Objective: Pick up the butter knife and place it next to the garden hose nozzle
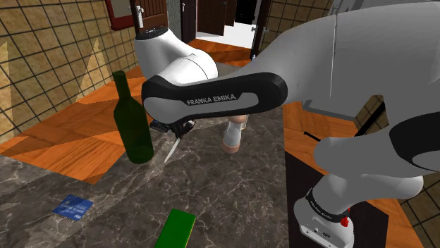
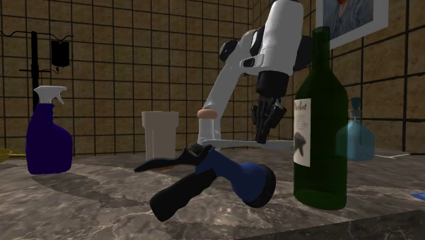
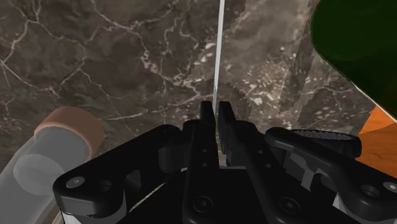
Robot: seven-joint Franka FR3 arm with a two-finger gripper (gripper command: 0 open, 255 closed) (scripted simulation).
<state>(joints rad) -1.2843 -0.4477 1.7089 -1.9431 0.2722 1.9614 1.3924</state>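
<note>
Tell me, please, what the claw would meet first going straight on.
Probably the marble tabletop: the claw, shut on the butter knife, points down at bare marble, so the knife's lower edge or the fingertips would touch first.

There's the butter knife (image 1: 171, 149), a slim pale blade pinched edge-on in the gripper (image 3: 215, 109), held about level above the marble surface (image 2: 82, 198). The garden hose nozzle (image 2: 225, 174), blue with a black handle and trigger, lies on its side on that surface.
</note>
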